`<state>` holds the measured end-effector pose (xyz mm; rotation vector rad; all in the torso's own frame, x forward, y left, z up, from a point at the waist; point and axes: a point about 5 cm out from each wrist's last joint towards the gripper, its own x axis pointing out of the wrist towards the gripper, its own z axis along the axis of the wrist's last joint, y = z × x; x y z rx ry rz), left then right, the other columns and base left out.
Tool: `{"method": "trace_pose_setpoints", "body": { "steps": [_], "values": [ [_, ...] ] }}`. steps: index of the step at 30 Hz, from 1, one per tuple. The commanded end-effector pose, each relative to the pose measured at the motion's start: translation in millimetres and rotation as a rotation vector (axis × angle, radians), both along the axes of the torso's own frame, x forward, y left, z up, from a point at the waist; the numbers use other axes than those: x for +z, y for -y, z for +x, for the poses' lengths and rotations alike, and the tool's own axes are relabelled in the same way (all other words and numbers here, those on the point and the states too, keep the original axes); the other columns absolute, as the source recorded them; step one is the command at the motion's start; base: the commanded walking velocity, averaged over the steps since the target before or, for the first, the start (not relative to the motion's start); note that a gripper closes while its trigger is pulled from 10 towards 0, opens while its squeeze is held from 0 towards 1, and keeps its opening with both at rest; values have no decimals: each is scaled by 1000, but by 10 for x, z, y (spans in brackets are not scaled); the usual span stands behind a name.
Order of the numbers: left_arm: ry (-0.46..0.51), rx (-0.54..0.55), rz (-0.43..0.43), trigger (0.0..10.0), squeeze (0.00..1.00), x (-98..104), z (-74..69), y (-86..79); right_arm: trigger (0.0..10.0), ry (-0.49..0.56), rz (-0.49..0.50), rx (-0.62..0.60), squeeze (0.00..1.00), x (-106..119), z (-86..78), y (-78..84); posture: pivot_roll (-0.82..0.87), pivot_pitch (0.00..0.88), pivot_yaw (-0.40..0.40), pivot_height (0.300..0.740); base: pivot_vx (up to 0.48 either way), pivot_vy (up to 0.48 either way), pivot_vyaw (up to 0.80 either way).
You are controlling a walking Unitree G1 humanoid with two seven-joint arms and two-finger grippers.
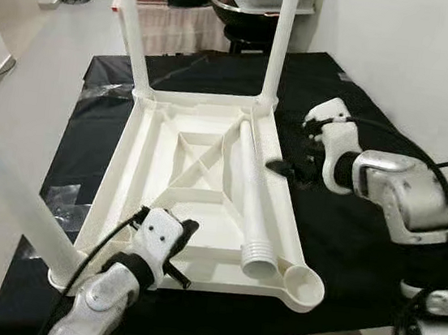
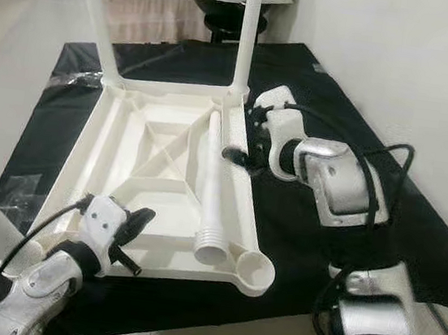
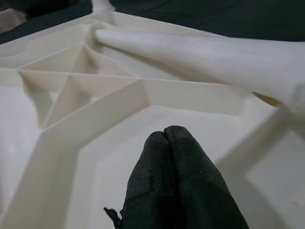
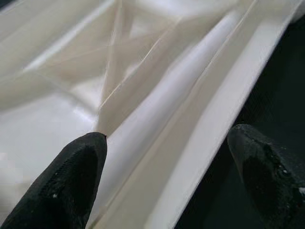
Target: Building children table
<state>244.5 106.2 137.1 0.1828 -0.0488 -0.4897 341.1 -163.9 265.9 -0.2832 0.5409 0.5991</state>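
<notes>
Where the scene begins at the robot's left, one fitted leg point(image 1: 15, 203) rises from the near-left corner of the tabletop point(image 1: 154, 167), blurred and close to the camera. Left gripper point(image 1: 183, 252): clenched on nothing, black fingers pressed together, over the tabletop's near edge beside that corner. Tabletop: white plastic, upside down, ribbed underside up with a crossed brace at its middle, lying on a black sheet point(image 1: 339, 231) spread over the work table. Far corners: two more legs point(image 1: 279, 35) standing upright in their sockets. Loose leg point(image 1: 250, 191): lying lengthwise inside the tabletop along its right rim, threaded end toward the near-right corner socket point(image 1: 303, 285), which stands open. Right gripper point(image 1: 283, 167): released, fingers spread, at the tabletop's right rim, about midway along the loose leg; whether a finger touches cannot be told.
</notes>
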Motion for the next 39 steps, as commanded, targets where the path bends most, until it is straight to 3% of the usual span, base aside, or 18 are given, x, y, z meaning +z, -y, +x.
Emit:
{"method": "trace_pose_setpoints", "body": {
  "steps": [1, 4, 6, 9, 18, 22, 28, 36, 37, 38, 39],
  "values": [
    [-17, -2, 37, 10000, 0, -41, -42, 8, 10000, -115, 4, 29, 0, -115, -49, -107, -67, 122, -28, 740, 0, 0, 0],
    [-18, -3, 41, 10000, 0, -48, -54, 27, 10000, -204, 38, 11, 0, -260, -61, -236, -70, 120, -40, 740, 0, 0, 0],
    [-18, -3, 41, 10000, 0, -48, -54, 27, 10000, -204, 38, 11, 0, -260, -61, -236, -70, 120, -40, 740, 0, 0, 0],
    [-21, -7, 38, 10000, 0, -57, -65, 55, 10000, -336, 104, -18, 0, -471, -112, -472, -73, 118, -48, 740, 0, 0, 0],
    [-30, -9, 25, 10000, 0, -69, -67, 77, 10000, -354, 188, -41, 0, -370, -57, -557, -77, 119, -55, 740, 0, 0, 0],
    [-32, -3, 19, 10000, 0, -67, -63, 83, 10000, -356, 159, -35, 0, -342, -62, -540, -80, 119, -61, 740, 0, 0, 0],
    [-29, 8, 7, 10000, 0, -60, -48, 97, 10000, -412, 46, -21, 0, -579, -201, -634, -93, 124, -75, 740, 0, 0, 0],
    [-26, 15, -5, 10000, 0, -50, -36, 108, 10000, -346, -55, -110, 0, -674, -82, -522, -100, 129, -86, 740, 0, 0, 0],
    [-25, 17, -7, 10000, 0, -49, -35, 108, 8824, -319, -86, -122, 0, -676, -54, -491, -100, 129, -86, 740, 0, 0, 0],
    [-24, 19, -8, 10000, 0, -46, -35, 109, 3922, -298, -106, -128, 0, -670, -34, -467, -99, 129, -91, 740, 0, 0, 0],
    [-24, 21, -9, 10000, 0, -43, -35, 110, 0, -278, -125, -131, 0, -660, -18, -447, -99, 129, -91, 740, 0, 0, 0]
  ]
}}
